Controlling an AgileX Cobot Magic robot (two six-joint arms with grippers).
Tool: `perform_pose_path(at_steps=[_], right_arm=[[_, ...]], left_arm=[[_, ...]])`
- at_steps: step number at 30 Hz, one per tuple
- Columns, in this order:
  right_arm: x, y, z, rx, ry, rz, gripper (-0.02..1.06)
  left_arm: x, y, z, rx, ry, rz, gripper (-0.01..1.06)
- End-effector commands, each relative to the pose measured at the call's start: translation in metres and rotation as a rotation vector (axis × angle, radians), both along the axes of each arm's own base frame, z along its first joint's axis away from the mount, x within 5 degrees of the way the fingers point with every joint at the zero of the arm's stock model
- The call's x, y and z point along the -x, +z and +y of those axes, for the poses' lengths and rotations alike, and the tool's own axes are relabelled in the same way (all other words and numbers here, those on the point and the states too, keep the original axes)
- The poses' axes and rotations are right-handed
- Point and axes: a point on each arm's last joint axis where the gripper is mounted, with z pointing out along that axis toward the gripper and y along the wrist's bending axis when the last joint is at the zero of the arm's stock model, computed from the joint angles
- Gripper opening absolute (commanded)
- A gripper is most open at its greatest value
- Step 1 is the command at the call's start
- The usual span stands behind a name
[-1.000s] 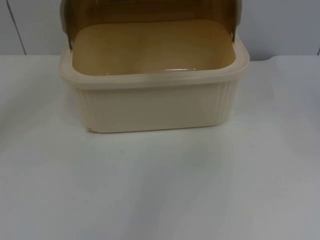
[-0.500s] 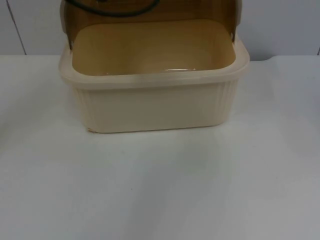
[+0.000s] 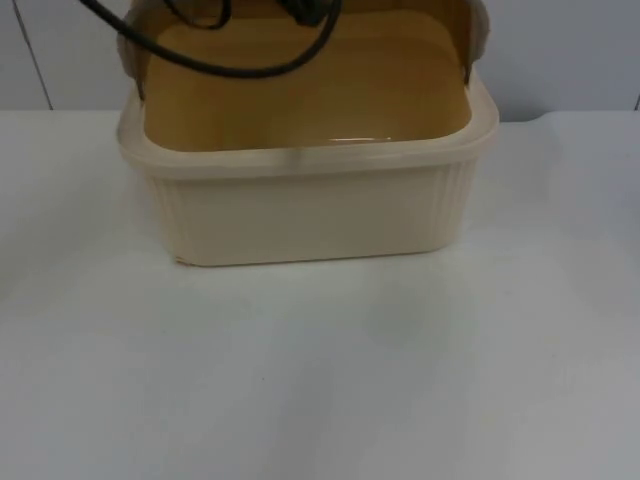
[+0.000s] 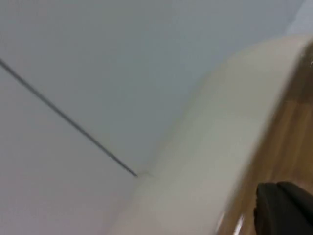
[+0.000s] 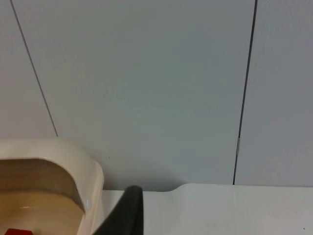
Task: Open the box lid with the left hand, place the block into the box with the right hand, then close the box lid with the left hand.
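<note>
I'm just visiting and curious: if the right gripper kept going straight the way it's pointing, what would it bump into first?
Probably the grey partition wall. The right gripper's fingertip points past the cream box, which sits off to one side, and the wall lies ahead. Depth is hard to judge here.

Open cream box [image 3: 305, 205], red block [image 5: 14, 231] inside

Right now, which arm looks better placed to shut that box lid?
Probably the left: its claw's fingertip sits right against the raised brown lid. The right arm waits beside the box, facing the wall.

Black matte fingertips: L gripper [image 4: 286, 208] rounded, R gripper [image 5: 128, 210] tapered
</note>
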Motion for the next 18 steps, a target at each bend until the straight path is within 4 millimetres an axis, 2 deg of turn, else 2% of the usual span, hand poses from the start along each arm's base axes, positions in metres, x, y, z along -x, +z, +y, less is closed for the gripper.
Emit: perform_pose_path(at_steps=[1,7,10,15,18], right_arm=[[0.000,0.000,-0.001,0.002,-0.005,-0.001,1.05],[0.000,0.000,-0.001,-0.012,-0.007,0.000,1.05],[0.001,0.001,-0.001,-0.015,-0.006,-0.003,1.05],[0.002,0.001,0.000,-0.022,-0.007,-0.003,1.05],[0.002,0.001,0.000,-0.036,-0.010,-0.002,1.05]], left_arm=[[0.009,-0.011,0.000,-0.019,-0.016,0.036,0.00],[0.031,-0.029,0.000,-0.084,-0.025,0.077,0.00],[0.045,-0.045,0.000,-0.110,-0.041,0.126,0.00],[0.056,-0.060,0.000,-0.129,-0.052,0.177,0.00],[0.060,-0.062,-0.002,-0.132,-0.060,0.184,0.00]])
